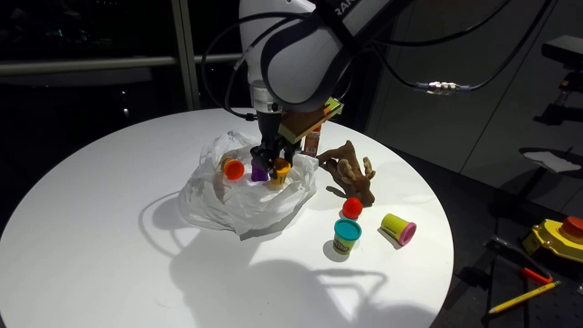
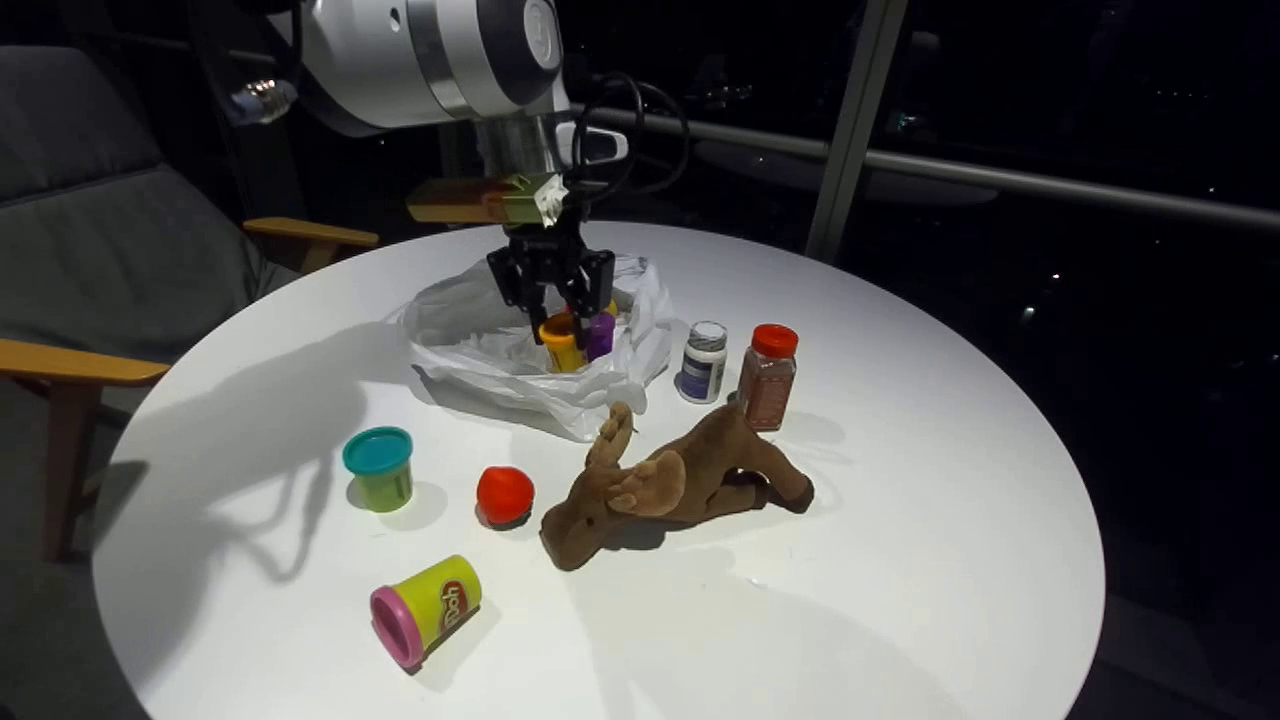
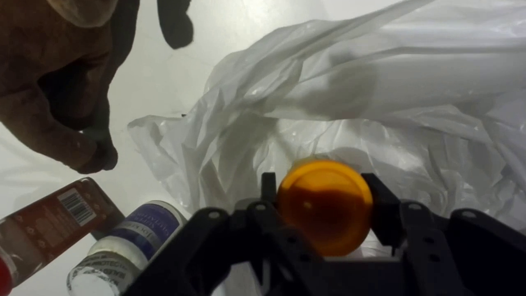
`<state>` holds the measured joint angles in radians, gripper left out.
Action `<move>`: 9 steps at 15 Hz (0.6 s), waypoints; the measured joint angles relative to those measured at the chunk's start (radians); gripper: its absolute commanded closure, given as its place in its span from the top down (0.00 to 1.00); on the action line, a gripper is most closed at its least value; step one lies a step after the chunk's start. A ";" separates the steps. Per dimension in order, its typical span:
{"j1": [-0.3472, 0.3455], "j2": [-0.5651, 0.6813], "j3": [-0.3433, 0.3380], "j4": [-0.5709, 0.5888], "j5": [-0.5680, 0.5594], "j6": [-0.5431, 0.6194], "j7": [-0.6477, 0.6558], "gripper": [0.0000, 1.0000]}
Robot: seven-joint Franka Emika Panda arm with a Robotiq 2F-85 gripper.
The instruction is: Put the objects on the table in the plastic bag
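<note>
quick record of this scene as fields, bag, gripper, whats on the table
Plastic bag: open, holding purple tub and tipped red-lidded tub
Gripper: closed on orange tub, within the bag's opening
Upright on table: teal-lidded tub, white bottle, red-capped shaker
Lying on table: pink-lidded tub, brown plush moose
Also on table: round red object
Unclear: whether the orange tub touches the bag

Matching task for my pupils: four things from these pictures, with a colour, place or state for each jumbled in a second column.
1. orange tub
2. pink-lidded Play-Doh tub
3. teal-lidded Play-Doh tub
4. plush moose

A. upright on the table
B. brown
C. gripped by the end effector
D. lying on its side

Right pairs: 1-C; 2-D; 3-A; 4-B
</note>
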<state>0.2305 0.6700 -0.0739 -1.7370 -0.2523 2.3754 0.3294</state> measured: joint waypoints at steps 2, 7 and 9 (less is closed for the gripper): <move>-0.006 0.037 -0.004 0.031 0.006 0.000 0.010 0.78; -0.014 0.058 -0.002 0.067 0.040 0.004 0.013 1.00; -0.008 0.029 0.001 0.060 0.045 0.007 0.024 1.00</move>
<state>0.2228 0.6992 -0.0725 -1.6767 -0.2075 2.3820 0.3532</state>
